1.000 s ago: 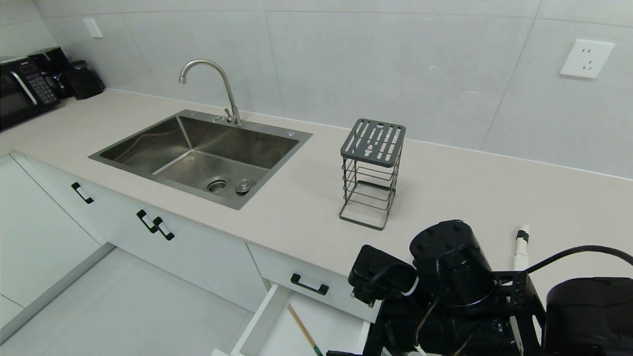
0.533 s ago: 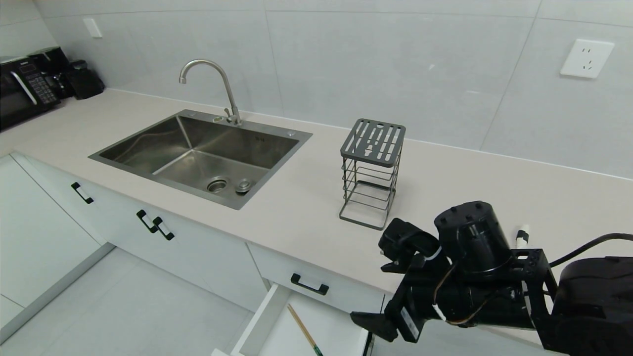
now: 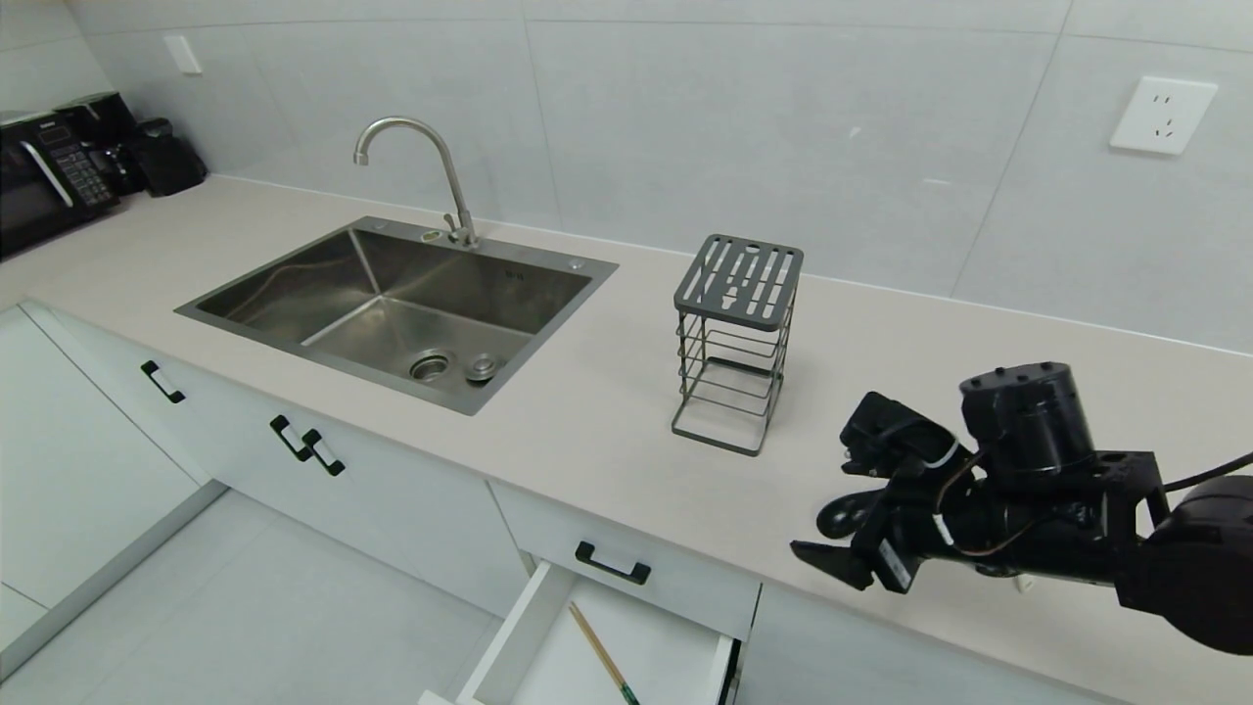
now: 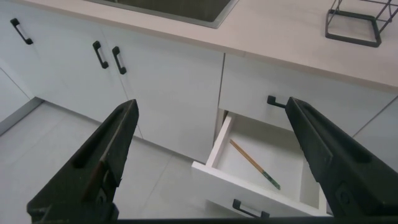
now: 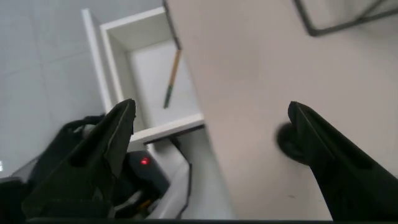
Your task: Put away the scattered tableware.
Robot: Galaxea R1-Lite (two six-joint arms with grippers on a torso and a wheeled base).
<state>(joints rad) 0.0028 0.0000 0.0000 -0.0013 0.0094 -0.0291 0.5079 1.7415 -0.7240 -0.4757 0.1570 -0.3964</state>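
Note:
A wooden chopstick with a green tip (image 3: pixel 602 661) lies in the open white drawer (image 3: pixel 509 646) below the counter; it also shows in the left wrist view (image 4: pixel 255 165) and in the right wrist view (image 5: pixel 172 78). My right gripper (image 3: pixel 844 537) hangs open and empty over the counter's front edge, right of the drawer; its fingers (image 5: pixel 121 134) stand wide apart. My left gripper (image 4: pixel 210 109) is open and empty, out in front of the cabinets and above the drawer.
A dark wire rack (image 3: pixel 734 343) stands on the beige counter (image 3: pixel 607 411) left of my right gripper. A steel sink (image 3: pixel 323 264) with a tap lies further left. White cabinet doors with black handles (image 3: pixel 305 446) run below. A microwave (image 3: pixel 39 181) stands far left.
My right arm has swung from over the drawer to the right, above the counter's front edge. It now covers the white utensil that lay on the counter.

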